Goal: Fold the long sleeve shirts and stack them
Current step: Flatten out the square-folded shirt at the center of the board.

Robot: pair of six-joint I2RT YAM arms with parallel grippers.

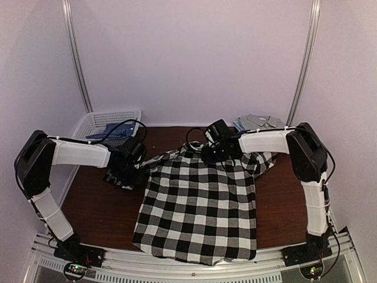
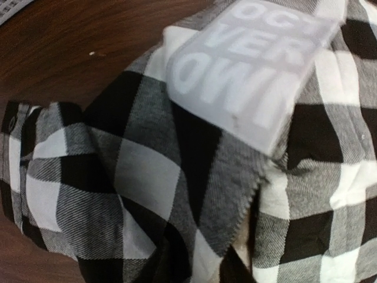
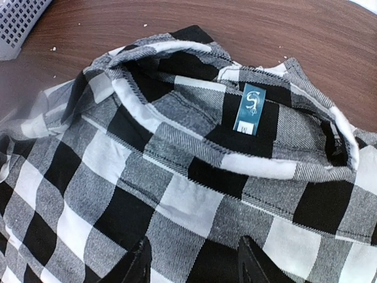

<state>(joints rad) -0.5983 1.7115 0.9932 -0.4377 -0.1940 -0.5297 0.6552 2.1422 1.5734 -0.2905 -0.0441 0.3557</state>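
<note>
Across the brown table (image 1: 94,206) you have the black-and-white checked shirt (image 1: 200,206) spread flat in the middle, its hem at the near edge and its collar toward the far side. One sleeve is bunched up at the shirt's left shoulder.

At the far left corner stands a white basket (image 1: 97,124) with something blue in it. At the far right, behind your right arm, lie the grey and light blue shirts (image 1: 256,122).

Your left gripper (image 1: 131,171) is down at the bunched sleeve; whether it is pinching the cloth cannot be told. Your right gripper (image 3: 197,265) is over the collar area, its fingers spread apart above flat cloth, holding nothing.

The left wrist view shows a pale patch with lettering (image 2: 247,65) on the checked cloth. A small teal label (image 3: 251,109) sits inside the collar.
</note>
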